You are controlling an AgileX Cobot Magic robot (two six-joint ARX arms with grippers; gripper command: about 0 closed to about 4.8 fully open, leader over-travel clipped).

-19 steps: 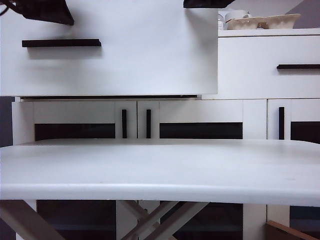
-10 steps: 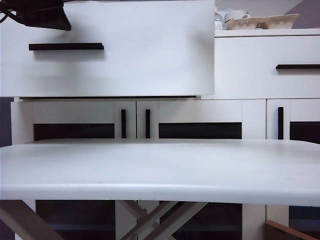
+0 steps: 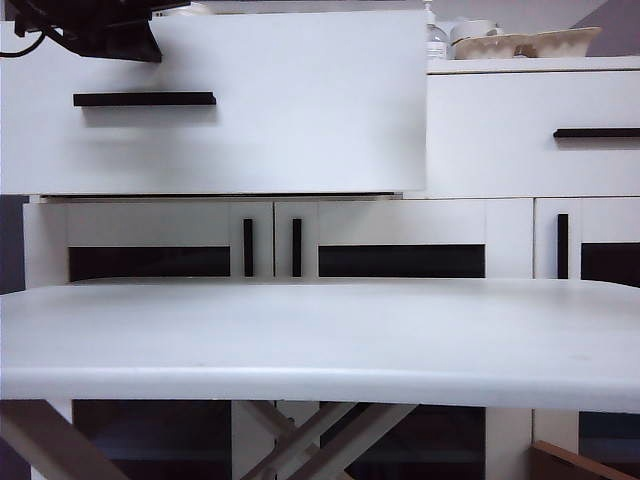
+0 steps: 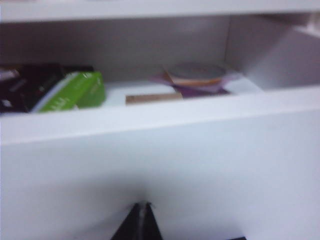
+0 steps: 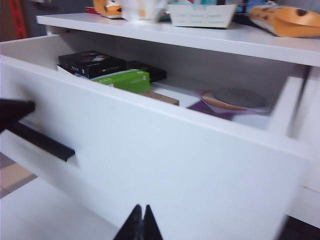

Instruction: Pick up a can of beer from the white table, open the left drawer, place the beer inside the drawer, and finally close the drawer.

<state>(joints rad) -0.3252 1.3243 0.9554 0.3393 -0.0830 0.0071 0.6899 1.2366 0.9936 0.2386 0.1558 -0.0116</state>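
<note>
Cabinetry (image 3: 470, 225) in white fills the back of the exterior view, with doors carrying vertical black handles below and two drawer fronts above. In front of it the white table (image 3: 320, 340) spreads across the frame, its surface bare in what that view shows.

The left drawer (image 3: 250, 110) stands pulled out toward the camera, its front well forward of the twin drawer front (image 3: 530, 130) on the right. Its thin black bar handle (image 3: 144, 99) sits near the left side of the front. Dishes (image 3: 520, 42) rest on the cabinet top, above the twin drawer.

The left arm (image 3: 95, 25) shows as a dark mass at the upper left corner of the exterior view, just above the handle. The left gripper (image 4: 141, 222) points at the drawer front from close by, its fingers pressed together and holding nothing. The right gripper (image 5: 140, 222) hangs in front of the same drawer front, nearer its right end, fingers likewise together and empty.

Inside the drawer lie a black box (image 5: 91, 63), a green box (image 5: 125, 79), a strip of wood (image 4: 152, 98) and a round flat disc (image 5: 235, 97) on something purple. The can of beer cannot be made out in any view.
</note>
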